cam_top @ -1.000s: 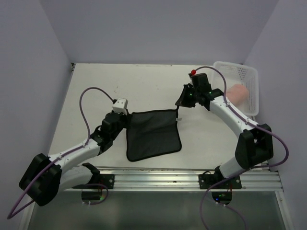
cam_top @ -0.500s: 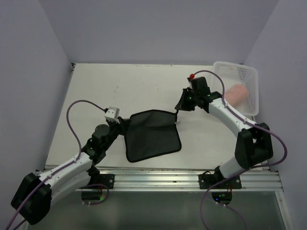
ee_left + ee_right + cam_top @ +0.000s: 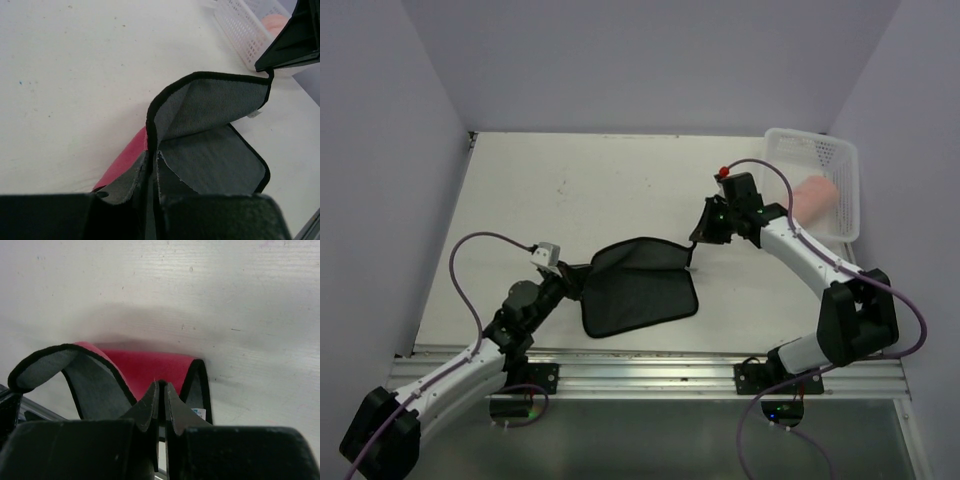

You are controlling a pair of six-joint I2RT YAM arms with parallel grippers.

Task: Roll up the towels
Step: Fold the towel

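Two-handed start of a roll, seemingly: clamped with left gripper [image 3: 574, 271] and right gripper [image 3: 700, 235] on far corners of blackish cloth [image 3: 640, 292], near centre, far edge raised. Next, likely: bring both corners nearward together, evenly. Salmon towel [image 3: 813, 194] in basket [image 3: 842, 165], far right.

Your right gripper [image 3: 160, 385] has its fingers pinched together on the edge of the blackish cloth [image 3: 145, 367]. The cloth's red face shows just beyond the fingertips, with black trim round it. Left of the fingers the cloth curls up into a loop, grey side inward. A small white tag [image 3: 199, 413] sits just right of the fingers. White table [image 3: 200, 285] lies beyond, with a soft shadow past the cloth.
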